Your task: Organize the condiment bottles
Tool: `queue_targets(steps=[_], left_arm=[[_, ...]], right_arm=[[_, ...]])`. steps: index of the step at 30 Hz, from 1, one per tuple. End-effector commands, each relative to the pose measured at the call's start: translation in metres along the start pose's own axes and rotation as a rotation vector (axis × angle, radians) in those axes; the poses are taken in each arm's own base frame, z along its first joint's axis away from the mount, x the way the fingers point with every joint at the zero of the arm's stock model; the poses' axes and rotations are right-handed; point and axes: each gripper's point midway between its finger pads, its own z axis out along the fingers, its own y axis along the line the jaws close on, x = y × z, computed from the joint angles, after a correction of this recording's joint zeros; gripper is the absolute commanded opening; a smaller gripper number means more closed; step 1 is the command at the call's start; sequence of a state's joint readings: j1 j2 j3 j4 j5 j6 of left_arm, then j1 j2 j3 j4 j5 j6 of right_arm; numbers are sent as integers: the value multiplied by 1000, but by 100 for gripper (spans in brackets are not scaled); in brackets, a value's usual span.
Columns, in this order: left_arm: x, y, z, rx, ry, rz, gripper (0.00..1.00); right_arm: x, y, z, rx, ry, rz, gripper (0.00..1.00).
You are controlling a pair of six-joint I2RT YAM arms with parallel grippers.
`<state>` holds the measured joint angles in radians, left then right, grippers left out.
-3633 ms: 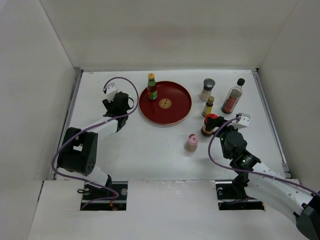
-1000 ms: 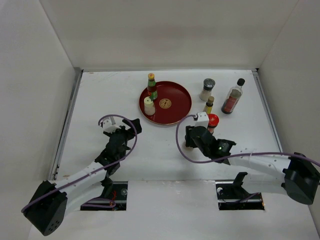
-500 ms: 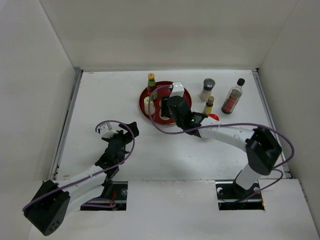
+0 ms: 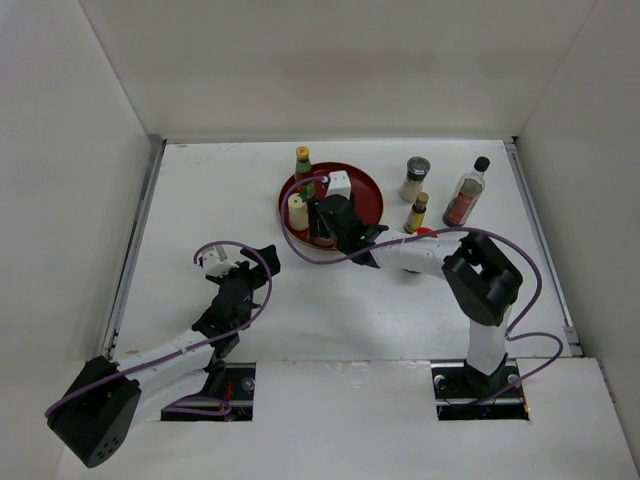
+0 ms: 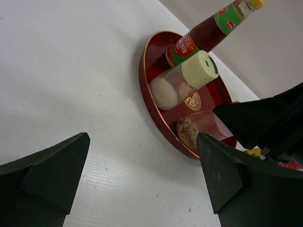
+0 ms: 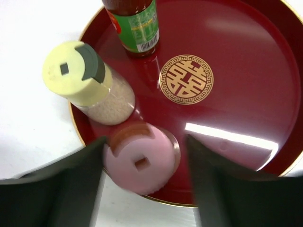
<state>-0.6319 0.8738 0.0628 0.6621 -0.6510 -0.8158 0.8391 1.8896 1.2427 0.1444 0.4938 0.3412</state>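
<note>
The pink-capped bottle stands at the near-left rim of the round red plate. My right gripper straddles it from above. Its jaws are open, with a gap showing on the cap's right side. The cream bottle and the green-red banded bottle stand just beyond on the same plate. On the table to the right of the plate are the grey-lidded shaker, the amber bottle, the tall black-capped bottle and the red-lidded jar, half hidden by my right arm. My left gripper is open and holds nothing, low over the table short of the plate.
The white side walls and raised table edges box in the work area. My right arm reaches across from the right base to the plate. Bare white tabletop lies between my left gripper and the plate.
My right gripper has carried the pink-capped bottle from the table onto the plate's near-left edge and spread its jaws. The left arm has turned and opened its gripper.
</note>
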Motion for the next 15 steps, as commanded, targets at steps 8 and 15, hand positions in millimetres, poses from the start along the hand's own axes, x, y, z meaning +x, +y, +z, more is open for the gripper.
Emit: queue_targets(steps=[8, 15], left_arm=[[-10, -14, 1, 39, -37, -43, 100], [-8, -17, 1, 46, -26, -39, 100]], right_arm=[[-67, -1, -52, -50, -142, 88, 100], [-66, -98, -131, 157, -209, 153, 100]])
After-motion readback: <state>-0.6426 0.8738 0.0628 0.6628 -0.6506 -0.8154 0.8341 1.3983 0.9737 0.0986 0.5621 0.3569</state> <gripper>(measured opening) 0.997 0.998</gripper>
